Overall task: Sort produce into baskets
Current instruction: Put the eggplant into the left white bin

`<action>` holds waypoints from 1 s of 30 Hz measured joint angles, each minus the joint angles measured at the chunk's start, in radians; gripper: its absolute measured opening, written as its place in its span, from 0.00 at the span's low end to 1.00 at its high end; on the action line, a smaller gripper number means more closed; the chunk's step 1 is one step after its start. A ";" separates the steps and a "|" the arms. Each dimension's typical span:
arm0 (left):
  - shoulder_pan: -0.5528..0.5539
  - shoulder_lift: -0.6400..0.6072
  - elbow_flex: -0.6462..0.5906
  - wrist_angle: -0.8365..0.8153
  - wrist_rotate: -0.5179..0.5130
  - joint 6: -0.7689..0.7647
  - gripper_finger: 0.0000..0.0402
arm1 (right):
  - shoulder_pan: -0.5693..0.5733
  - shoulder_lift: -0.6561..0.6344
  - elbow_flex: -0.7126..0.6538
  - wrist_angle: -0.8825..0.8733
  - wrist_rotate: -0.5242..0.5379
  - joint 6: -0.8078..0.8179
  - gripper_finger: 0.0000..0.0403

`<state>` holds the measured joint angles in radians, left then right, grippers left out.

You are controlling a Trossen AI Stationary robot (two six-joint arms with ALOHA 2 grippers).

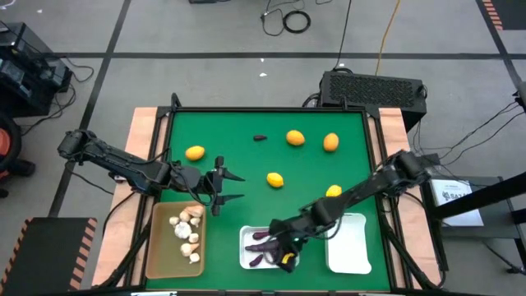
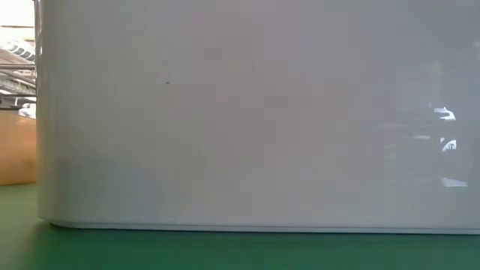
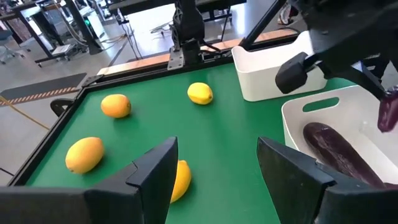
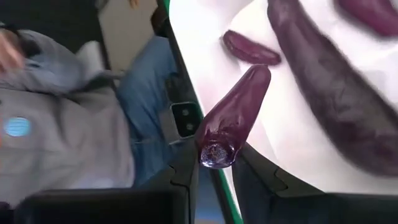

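Observation:
My right gripper [image 1: 285, 249] hangs over the middle white basket [image 1: 246, 238], shut on a dark purple elongated piece [image 4: 233, 115]. More purple pieces [image 4: 323, 93] lie on that basket's floor. My left gripper [image 1: 223, 186] is open and empty above the green table, just beyond the tan basket [image 1: 160, 247], which holds whitish knobbly bulbs [image 1: 186, 233]. Several orange and yellow citrus fruits [image 1: 275, 179] and one purple piece [image 1: 260, 137] lie on the table. The second white basket [image 1: 349, 242] stands at the right. My right gripper pinches the purple piece by one end [image 4: 216, 151] between its two fingers [image 4: 186, 177]. The fingers slant down over the white basket. The piece sticks out beyond the fingertips along their line, its free end [image 4: 260, 73] toward the basket floor; in the left wrist view [image 3: 388, 112] it hangs clear.
The low view is filled by a white basket wall [image 2: 247, 112]. A seated person [image 4: 68, 106] shows past the table's near edge. A black box [image 1: 374, 86] stands beyond the far edge. Bare green table [image 1: 246, 160] lies between the fruits.

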<state>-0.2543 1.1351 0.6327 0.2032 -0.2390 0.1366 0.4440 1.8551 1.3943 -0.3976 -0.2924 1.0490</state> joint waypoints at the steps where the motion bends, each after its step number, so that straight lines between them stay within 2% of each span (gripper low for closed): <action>1: 0.000 0.000 0.000 0.000 0.000 0.000 0.57 | -0.004 0.022 0.042 -0.049 0.001 -0.025 0.17; 6: 0.000 0.000 0.000 -0.002 0.000 0.000 0.57 | -0.029 0.108 0.208 -0.227 0.001 -0.140 0.18; 10: 0.000 0.000 0.000 -0.009 0.000 0.000 0.57 | -0.051 0.141 0.278 -0.290 0.000 -0.210 0.22; 22: 0.000 0.000 0.000 -0.012 0.000 0.008 0.57 | -0.080 0.143 0.286 -0.368 -0.054 -0.283 0.48; 30: 0.000 0.000 0.000 -0.011 0.000 0.003 0.57 | -0.119 0.138 0.286 -0.414 -0.055 -0.351 0.53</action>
<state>-0.2546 1.1351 0.6327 0.1923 -0.2390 0.1394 0.3246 1.9934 1.6802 -0.8116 -0.3470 0.6975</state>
